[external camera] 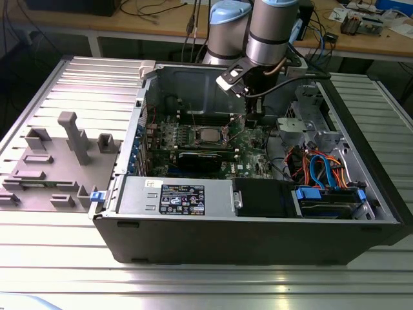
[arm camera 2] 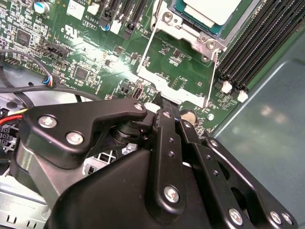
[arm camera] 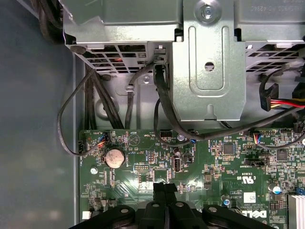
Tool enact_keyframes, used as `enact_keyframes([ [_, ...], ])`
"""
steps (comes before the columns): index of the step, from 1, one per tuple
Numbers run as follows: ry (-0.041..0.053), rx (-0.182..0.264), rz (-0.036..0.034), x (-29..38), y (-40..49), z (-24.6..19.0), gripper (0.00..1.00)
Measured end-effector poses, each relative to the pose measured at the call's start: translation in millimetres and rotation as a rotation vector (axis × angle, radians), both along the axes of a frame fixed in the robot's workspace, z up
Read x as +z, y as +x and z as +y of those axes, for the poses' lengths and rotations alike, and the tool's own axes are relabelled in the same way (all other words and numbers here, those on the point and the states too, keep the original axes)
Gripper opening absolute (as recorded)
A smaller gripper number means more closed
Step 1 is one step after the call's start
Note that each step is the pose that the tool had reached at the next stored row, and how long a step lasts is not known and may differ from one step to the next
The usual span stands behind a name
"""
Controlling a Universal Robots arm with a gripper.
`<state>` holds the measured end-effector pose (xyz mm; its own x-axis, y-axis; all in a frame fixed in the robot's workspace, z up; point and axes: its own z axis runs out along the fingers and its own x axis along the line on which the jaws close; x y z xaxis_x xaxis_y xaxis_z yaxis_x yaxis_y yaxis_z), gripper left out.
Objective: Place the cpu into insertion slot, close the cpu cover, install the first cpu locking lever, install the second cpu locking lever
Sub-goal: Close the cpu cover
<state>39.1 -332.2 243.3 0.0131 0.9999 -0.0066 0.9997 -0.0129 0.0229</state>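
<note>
You have an open black case (external camera: pixel 258 239) lying on a ribbed metal table (external camera: pixel 193 284). Inside it you see a green board (external camera: pixel 251 139) with a long black card (external camera: pixel 203 158) lying across it. Near the front wall sits a grey box with a sticker (external camera: pixel 182 199). Blue wires (external camera: pixel 317 173) curl at the exterior view's right. A grey plastic stand (external camera: pixel 58 161) sits beside the case, at the exterior view's left. A wooden bench (external camera: pixel 161 22) stands behind. In the first wrist view you see a round silver battery (arm camera: pixel 114 157) on the board, black wires (arm camera: pixel 95 100) and a metal cage (arm camera: pixel 209 62). In the second wrist view, long black slots (arm camera 2: pixel 252 47) end in white clips (arm camera 2: pixel 226 87).
</note>
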Motion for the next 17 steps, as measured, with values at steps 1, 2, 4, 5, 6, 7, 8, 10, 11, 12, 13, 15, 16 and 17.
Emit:
enact_keyframes([
  [1,0.0,0.0,0.0,0.0,-0.5,0.0,0.11],
  [2,0.0,0.0,-0.0001,0.0,-0.6,0.0,0.11],
  [4,0.0,0.0,0.0,0.0,-0.8,0.0,0.11],
  [5,0.0,0.0,-0.0001,0.0,-0.9,0.0,0.11],
  [6,0.0001,0.0,0.0,0.0,-1.1,0.0,0.11],
  [7,0.0,0.0,0.0,0.0,-1.3,0.0,0.11],
  [8,0.0,0.0,-0.0001,0.0,-1.7,0.0,0.11],
  [10,0.0,0.0,-0.0001,0.0,-2.4,0.0,0.11],
  [11,0.0,0.0,-0.0001,0.0,-2.8,0.0,0.11],
  [12,0.0001,0.0,0.0,0.0,-3.2,0.0,0.11],
  [13,0.0,0.0,-0.0001,0.0,-4.2,0.0,0.11],
  [15,0.0,0.0,-0.0001,0.0,-5.1,0.0,0.11],
  [16,0.0,0.0,0.0,0.0,-5.2,0.0,0.11],
  [17,0.0,0.0,-0.0001,0.0,-5.2,0.0,0.11],
])
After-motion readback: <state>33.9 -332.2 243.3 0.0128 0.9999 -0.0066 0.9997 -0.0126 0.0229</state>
